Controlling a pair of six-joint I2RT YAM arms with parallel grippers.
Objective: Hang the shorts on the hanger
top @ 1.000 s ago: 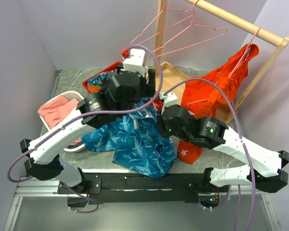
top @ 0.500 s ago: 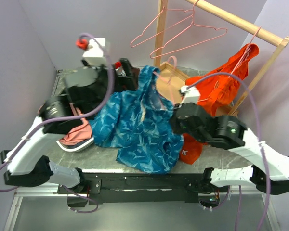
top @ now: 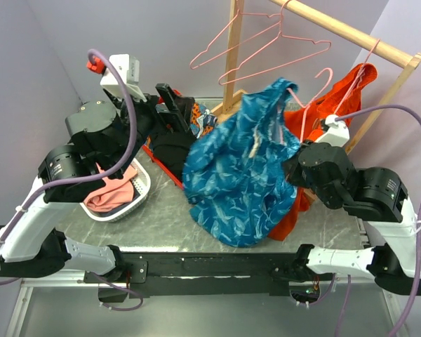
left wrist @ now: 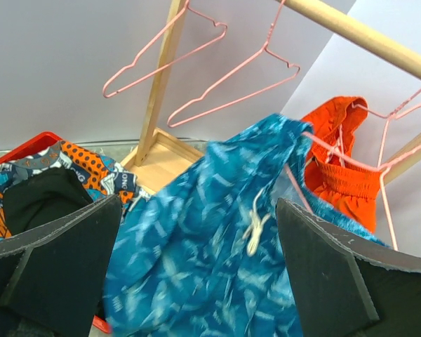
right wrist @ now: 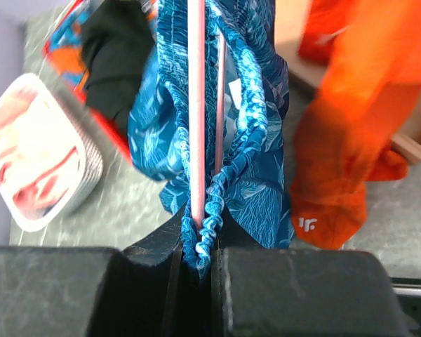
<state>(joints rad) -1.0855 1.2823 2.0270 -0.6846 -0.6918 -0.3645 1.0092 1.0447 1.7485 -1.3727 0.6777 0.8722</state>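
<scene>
Right gripper (right wrist: 196, 242), bottom centre of its wrist view, pinches hanger (right wrist: 196, 105) wire and shorts (right wrist: 249, 140) waistband together. Shorts dangle mid-frame in the top view. Left gripper (top: 170, 105), upper left, gapes wide, empty.

Bright, even light; slight blur

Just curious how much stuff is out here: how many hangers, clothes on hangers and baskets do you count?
Pink hangers: 4 (two empty, the hanger in the shorts, one in the orange garment)
Clothes on hangers: 2
Baskets: 2 (white basket, red bin)
Total: 8
</scene>
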